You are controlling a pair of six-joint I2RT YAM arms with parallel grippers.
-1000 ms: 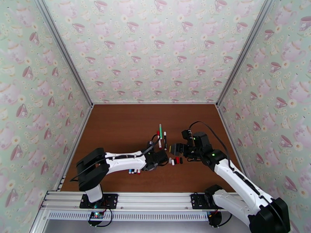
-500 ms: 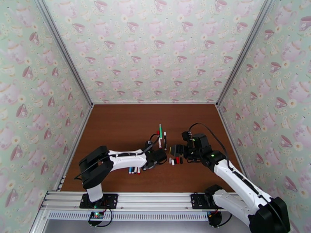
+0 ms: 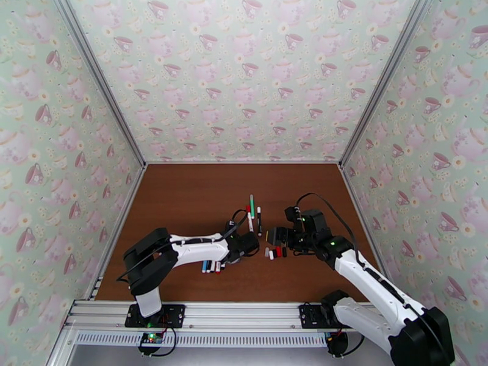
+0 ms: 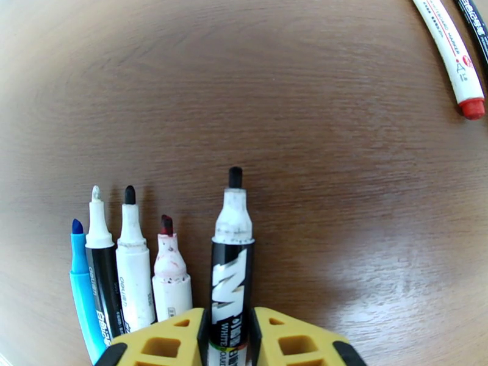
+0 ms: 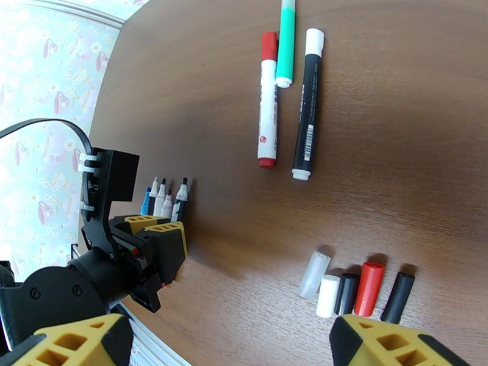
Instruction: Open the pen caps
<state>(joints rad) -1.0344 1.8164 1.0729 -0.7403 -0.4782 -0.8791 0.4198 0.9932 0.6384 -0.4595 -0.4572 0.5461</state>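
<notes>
1. Evidently the step in hand is laying an opened marker into line. At the far left, four uncapped pens (image 4: 131, 269) are lying side by side on the surface (image 4: 317, 117), bare nibs all pointing the same way.
2. Just beside them the black-and-white marker (image 4: 232, 239) is lying parallel, its black nib exposed. The left hand (image 4: 227, 327) is flanking its barrel closely, but I cannot tell whether the fingers are pinching it or merely bracketing it.
3. Doing this well probably means letting the barrel rest fully on the wood and spreading both fingers evenly. The hand should then lift straight up, so the marker is not rolling into its white neighbour or dragging its nib.
4. Further right, a red-capped white pen (image 5: 267, 99), a green pen (image 5: 285, 38) and a black pen with white ends (image 5: 307, 99) are lying close together. They are well apart from the row and seemingly waiting their turn.
5. Nearer the right arm, five pen caps (image 5: 369, 288) are lying in a tight row, off their pens.
6. Rightmost, the right hand (image 5: 235, 349) is hovering over those caps with fingers spread wide, grasping nothing. It looks well placed to be taking the cap end of the next pen.
</notes>
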